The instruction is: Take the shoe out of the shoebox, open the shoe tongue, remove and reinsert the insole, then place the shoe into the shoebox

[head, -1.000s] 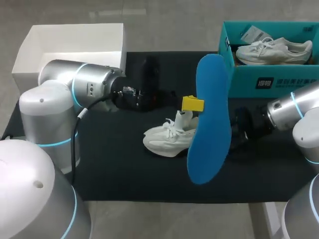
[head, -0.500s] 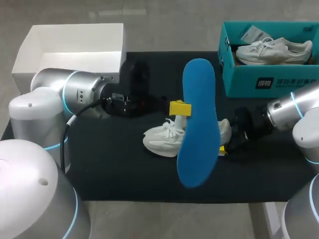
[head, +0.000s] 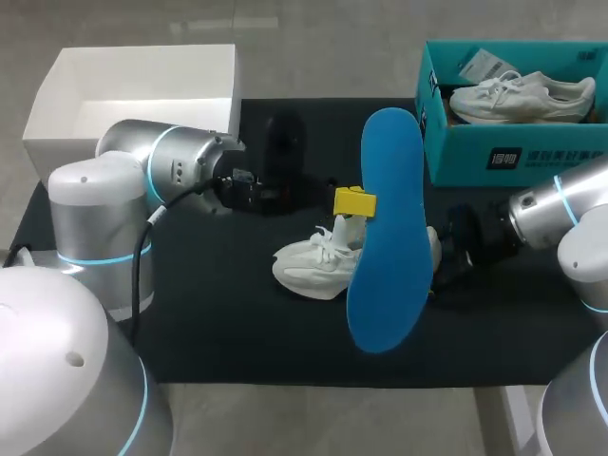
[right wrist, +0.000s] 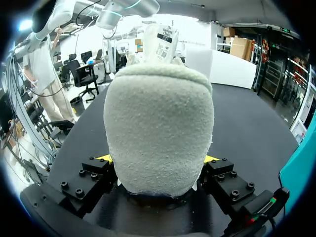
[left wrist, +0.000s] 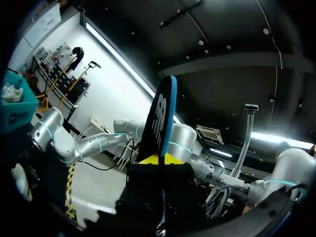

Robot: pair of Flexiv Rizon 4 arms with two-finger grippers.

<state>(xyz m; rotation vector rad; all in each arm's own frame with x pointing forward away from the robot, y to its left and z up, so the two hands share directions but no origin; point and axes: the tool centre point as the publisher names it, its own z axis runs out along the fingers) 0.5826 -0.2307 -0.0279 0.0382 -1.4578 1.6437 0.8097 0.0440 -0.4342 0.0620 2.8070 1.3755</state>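
Observation:
My left gripper (head: pixel 354 202) is shut on a blue insole (head: pixel 385 228) and holds it upright in the air over the white shoe (head: pixel 318 264). The shoe lies on the black mat (head: pixel 228 313), toe to the left. My right gripper (head: pixel 439 269) is shut on its heel, partly hidden behind the insole. In the right wrist view the fuzzy white heel (right wrist: pixel 158 128) fills the space between the right gripper's (right wrist: pixel 157 160) fingers, yellow tips touching both sides. In the left wrist view the insole (left wrist: pixel 160 121) stands edge-on, clamped in the left gripper (left wrist: pixel 159 160).
A teal shoebox (head: pixel 518 157) stands at the back right with a second white shoe (head: pixel 522 98) inside. An open white box (head: pixel 133 100) sits at the back left. The mat ends close to the table's front edge.
The left gripper swung the insole to the left, then a little back to the right, and its elbow shifted. The shoe and the right arm stayed put.

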